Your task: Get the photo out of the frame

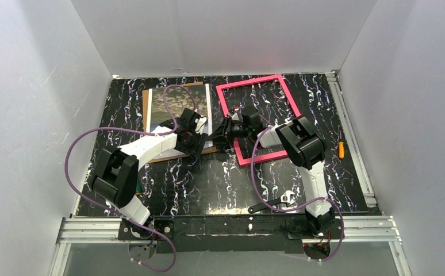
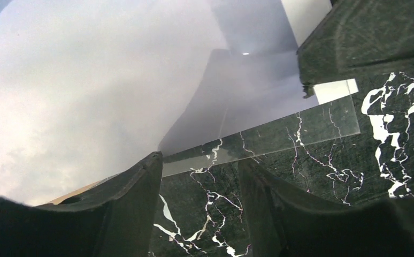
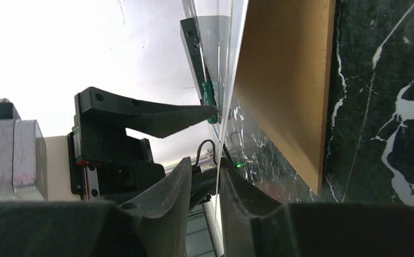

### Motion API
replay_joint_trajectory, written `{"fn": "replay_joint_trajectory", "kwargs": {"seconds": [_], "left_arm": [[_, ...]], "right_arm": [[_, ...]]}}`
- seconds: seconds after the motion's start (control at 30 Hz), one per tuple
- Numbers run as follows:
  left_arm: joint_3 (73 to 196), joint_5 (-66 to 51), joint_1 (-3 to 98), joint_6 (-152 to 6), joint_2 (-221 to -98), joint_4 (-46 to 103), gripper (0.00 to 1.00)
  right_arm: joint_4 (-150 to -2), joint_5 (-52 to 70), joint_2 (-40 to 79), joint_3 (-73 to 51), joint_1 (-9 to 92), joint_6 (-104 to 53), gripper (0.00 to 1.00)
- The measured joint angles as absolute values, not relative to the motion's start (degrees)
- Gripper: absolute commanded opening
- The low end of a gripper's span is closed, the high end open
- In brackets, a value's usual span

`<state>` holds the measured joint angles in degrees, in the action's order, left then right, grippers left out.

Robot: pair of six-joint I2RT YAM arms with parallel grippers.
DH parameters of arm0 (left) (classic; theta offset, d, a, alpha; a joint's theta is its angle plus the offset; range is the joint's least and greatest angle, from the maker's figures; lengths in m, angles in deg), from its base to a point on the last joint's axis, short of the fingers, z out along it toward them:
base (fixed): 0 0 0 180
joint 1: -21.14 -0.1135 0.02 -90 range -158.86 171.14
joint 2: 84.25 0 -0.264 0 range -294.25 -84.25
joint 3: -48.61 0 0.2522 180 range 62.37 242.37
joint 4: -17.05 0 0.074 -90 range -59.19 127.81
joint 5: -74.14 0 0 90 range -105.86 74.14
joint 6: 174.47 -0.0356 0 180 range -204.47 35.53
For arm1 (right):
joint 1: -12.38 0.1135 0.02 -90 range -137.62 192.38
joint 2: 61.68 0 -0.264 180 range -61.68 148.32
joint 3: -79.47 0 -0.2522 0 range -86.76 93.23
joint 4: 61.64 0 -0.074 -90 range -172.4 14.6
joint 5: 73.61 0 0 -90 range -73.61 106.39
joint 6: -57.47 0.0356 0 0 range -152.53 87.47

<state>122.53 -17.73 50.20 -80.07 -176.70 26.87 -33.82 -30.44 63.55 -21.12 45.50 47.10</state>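
Note:
The photo [image 1: 177, 103] lies face up on the brown backing board [image 1: 150, 123] at the table's back left. The pink-red frame [image 1: 282, 92] lies to its right, and the table shows through it. A clear pane [image 2: 280, 134] stands tilted between the two grippers. My left gripper [image 1: 202, 125] is open at the photo's front edge, near its right corner; in the left wrist view its jaws [image 2: 199, 166] stand wide apart just short of the pane's edge. My right gripper [image 1: 227, 127] is open at the frame's left side. In the right wrist view the pane [image 3: 219, 134] runs edge-on between its fingers [image 3: 205, 163], against the right one, beside the board [image 3: 285, 80].
A black wrench [image 1: 275, 202] lies near the front edge by the right arm's base. An orange-handled tool [image 1: 341, 149] lies by the right rail. White walls close in the table on three sides.

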Motion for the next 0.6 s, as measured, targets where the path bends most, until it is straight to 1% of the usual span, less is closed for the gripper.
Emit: {"fn": "replay_joint_trajectory", "kwargs": {"seconds": [0.13,0.23,0.3,0.33,0.4,0.43,0.5,0.6], "left_arm": [[122.95,-15.08,48.69,-78.34,-176.96,27.30,0.49],[123.30,-13.82,48.47,-77.33,-177.27,27.39,0.44],[123.30,-13.18,48.47,-76.81,-177.42,27.46,0.44],[123.30,-12.96,48.47,-76.68,-177.44,27.46,0.46],[123.30,-12.55,48.47,-76.46,-177.44,27.46,0.67],[123.30,-12.18,48.47,-76.44,-177.44,27.48,0.73],[123.30,-11.43,48.47,-76.33,-177.44,27.57,0.80],[123.30,-10.08,48.47,-75.89,-177.31,27.65,0.88]], "right_arm": [[-32.31,-29.43,63.55,-22.25,45.50,47.61,0.41],[-30.97,-28.47,63.55,-23.48,45.50,48.61,0.42],[-29.84,-27.79,63.55,-24.35,45.50,49.35,0.42],[-29.12,-27.40,63.55,-24.79,45.50,49.86,0.42],[-28.07,-26.83,63.55,-25.53,45.50,50.45,0.41],[-27.50,-26.66,63.55,-25.82,45.50,50.69,0.41],[-27.04,-26.33,63.55,-25.88,45.50,51.21,0.41],[-26.49,-26.15,63.55,-25.88,45.50,51.61,0.41]]}}
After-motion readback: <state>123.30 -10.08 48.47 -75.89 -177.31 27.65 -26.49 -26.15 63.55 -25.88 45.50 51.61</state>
